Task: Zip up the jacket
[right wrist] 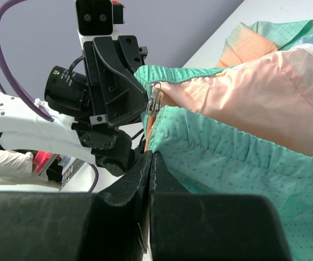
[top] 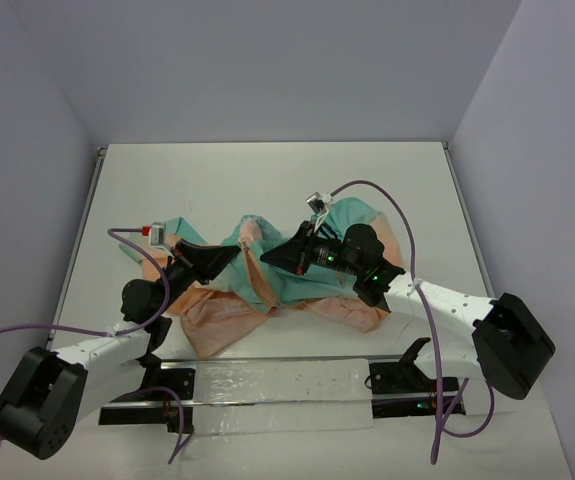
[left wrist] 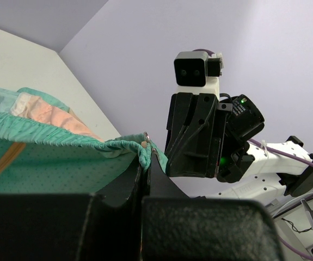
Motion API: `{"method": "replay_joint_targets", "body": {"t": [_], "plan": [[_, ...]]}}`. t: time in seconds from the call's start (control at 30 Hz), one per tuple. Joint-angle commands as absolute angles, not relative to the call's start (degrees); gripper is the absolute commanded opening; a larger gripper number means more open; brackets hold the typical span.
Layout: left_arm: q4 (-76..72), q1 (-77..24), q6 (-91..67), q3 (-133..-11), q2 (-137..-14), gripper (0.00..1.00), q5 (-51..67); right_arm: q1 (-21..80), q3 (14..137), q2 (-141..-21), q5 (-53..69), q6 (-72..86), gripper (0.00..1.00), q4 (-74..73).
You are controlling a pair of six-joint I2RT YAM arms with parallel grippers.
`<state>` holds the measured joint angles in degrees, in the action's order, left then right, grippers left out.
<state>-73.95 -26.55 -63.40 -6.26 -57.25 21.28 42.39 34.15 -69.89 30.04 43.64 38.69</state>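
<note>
Both claws are pinched tight on cloth, meeting nearly tip to tip over the middle of the table (top: 267, 180). That white table is the biggest thing in the room, boxed in by pale lilac walls. The jacket (top: 232, 320) lies crumpled across its middle, closer to the near edge than the far one. Peach-orange folds spill to the near left, and teal-green ones bunch on top and to the far right. A ridge of the cloth stands up off the heap between the two arms.

The left gripper (top: 235, 252) reaches in from the near left, its fingers together on a gathered teal hem. Its wrist camera shows the fabric folded over the fingertips (left wrist: 132, 176). The right gripper (top: 267, 258) comes in from the right, likewise clamped on the teal edge just beside the zipper. Purple cables (top: 387, 205) loop off both arms.

Seen from the right wrist, an orange zipper tape (right wrist: 147, 130) runs down to the closed fingers, with peach fabric up to its right. The small metal zipper pull (right wrist: 155, 100) hangs at the top of that tape, close beside the left gripper opposite.
</note>
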Motion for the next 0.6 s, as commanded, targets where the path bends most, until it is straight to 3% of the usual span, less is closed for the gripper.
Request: {"method": "replay_joint_targets", "body": {"t": [0.0,0.57], "plan": [[-89.5,-26.7,-63.1,-8.3,-57.4,0.00,22.0,42.8,35.9,-69.7,31.3,43.4,0.00,42.1],[-89.0,-26.7,-62.8,-8.2,-57.1,0.00,20.8,42.8,34.7,-68.5,30.5,43.0,0.00,41.7]]}}
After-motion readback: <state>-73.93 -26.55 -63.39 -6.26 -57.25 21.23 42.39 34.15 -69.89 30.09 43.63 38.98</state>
